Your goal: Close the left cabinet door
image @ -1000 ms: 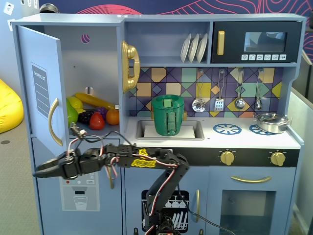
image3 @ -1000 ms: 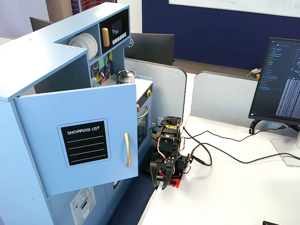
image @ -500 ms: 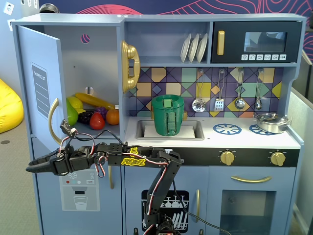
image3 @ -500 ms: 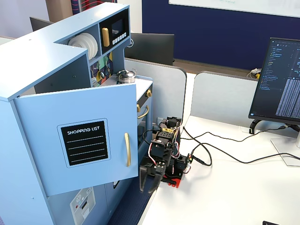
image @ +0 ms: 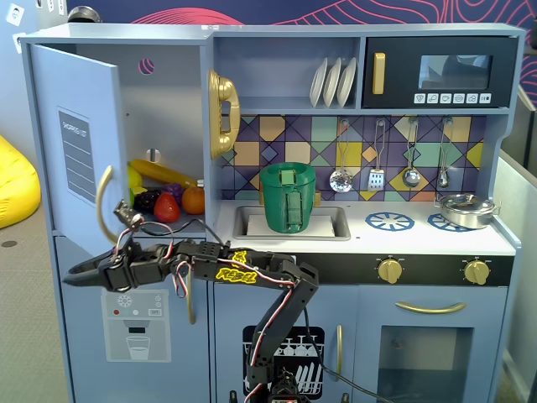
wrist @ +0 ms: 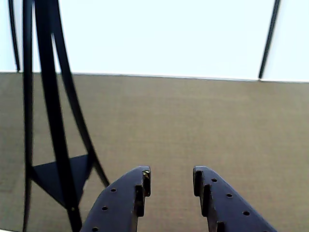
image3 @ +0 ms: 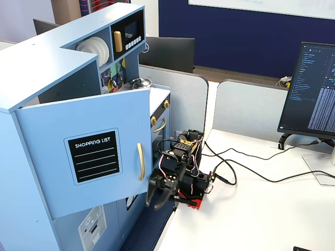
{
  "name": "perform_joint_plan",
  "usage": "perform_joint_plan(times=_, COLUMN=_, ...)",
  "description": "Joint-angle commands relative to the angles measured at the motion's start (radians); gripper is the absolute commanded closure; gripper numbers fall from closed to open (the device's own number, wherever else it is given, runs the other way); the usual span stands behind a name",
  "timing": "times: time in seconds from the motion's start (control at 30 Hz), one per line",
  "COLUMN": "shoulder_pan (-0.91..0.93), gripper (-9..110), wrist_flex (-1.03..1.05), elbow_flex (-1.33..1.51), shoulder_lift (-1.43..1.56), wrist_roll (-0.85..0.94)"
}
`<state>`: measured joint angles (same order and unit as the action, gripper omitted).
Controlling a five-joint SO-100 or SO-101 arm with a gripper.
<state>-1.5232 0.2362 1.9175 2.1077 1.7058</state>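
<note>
While the left cabinet door [image: 75, 147] stands swung wide, the gripper [image: 77, 275], released and empty, hangs below its lower edge, door at 12 o'clock.

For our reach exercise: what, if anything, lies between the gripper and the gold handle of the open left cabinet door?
Nothing: in a fixed view the gripper hangs below the gold handle of the left cabinet door, only bare door face between.
</note>
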Motion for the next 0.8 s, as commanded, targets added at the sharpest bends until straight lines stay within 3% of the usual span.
perform_joint_plan(times=0.0, shoulder_pan=0.069, gripper=102, wrist_flex=0.008, elbow_flex=-0.005, shoulder_lift=0.086, wrist_roll=0.006)
perform_joint_plan(times=0.77, shoulder_pan=0.413, gripper=102, wrist_flex=0.046, elbow_flex=0.083, shoulder_lift=0.189, wrist_roll=0.029)
